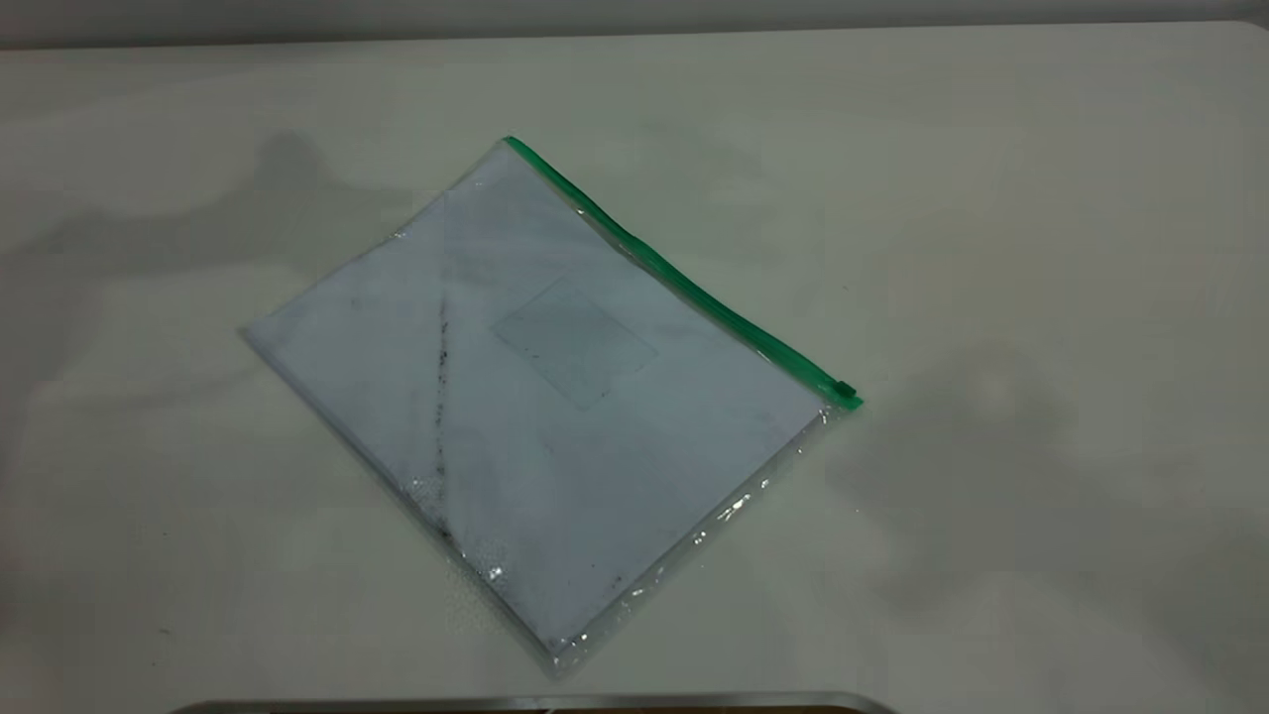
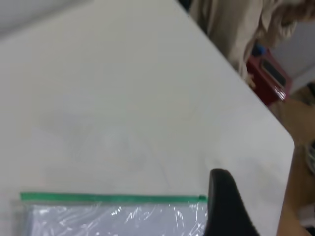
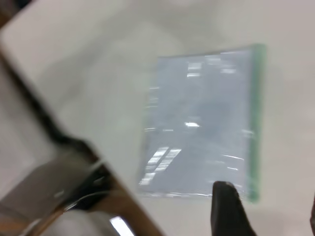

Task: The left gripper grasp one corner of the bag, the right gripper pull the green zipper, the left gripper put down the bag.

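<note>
The bag (image 1: pixel 555 397) lies flat on the white table, a clear pouch with white paper and a dark diagonal smudge inside. Its green strip (image 1: pixel 674 268) runs along the far-right long edge. The green zipper (image 1: pixel 845 390) sits at the strip's near-right end, right at that corner. Neither gripper shows in the exterior view. My left gripper (image 2: pixel 268 196) hovers above the table near one end of the strip (image 2: pixel 108 197); one black finger (image 2: pixel 224 201) shows, with bare table beside it. My right gripper (image 3: pixel 269 206) is open above the bag (image 3: pixel 202 123), close to a strip corner (image 3: pixel 253 194).
A metal rim (image 1: pixel 535 704) runs along the table's near edge. In the left wrist view, the table's edge (image 2: pixel 290 142) drops off to a red object (image 2: pixel 268 73) and beige fabric (image 2: pixel 236 24). Bare tabletop surrounds the bag.
</note>
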